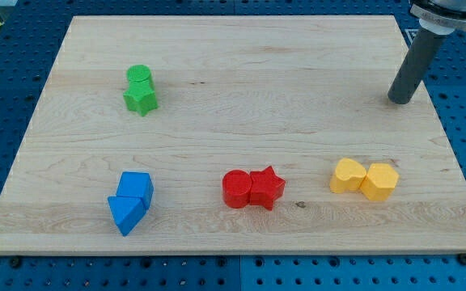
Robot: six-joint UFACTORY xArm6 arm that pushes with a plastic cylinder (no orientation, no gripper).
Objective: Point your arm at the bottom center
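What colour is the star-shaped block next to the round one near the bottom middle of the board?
Red. The star block touches the red round block, seen clearly in the camera view.

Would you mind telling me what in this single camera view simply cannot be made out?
- The arm above the rod: cut off by the view's top edge; only my tip shows, far from all blocks.
- Green cylinder: its base is hidden by the green star.
- Board: its far underside and thickness are unseen.

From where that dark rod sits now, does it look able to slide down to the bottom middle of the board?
Probably yes. My tip rests near the view's upper right. The red cylinder and red star sit close to the bottom centre, so I would likely steer between them and the yellow blocks.
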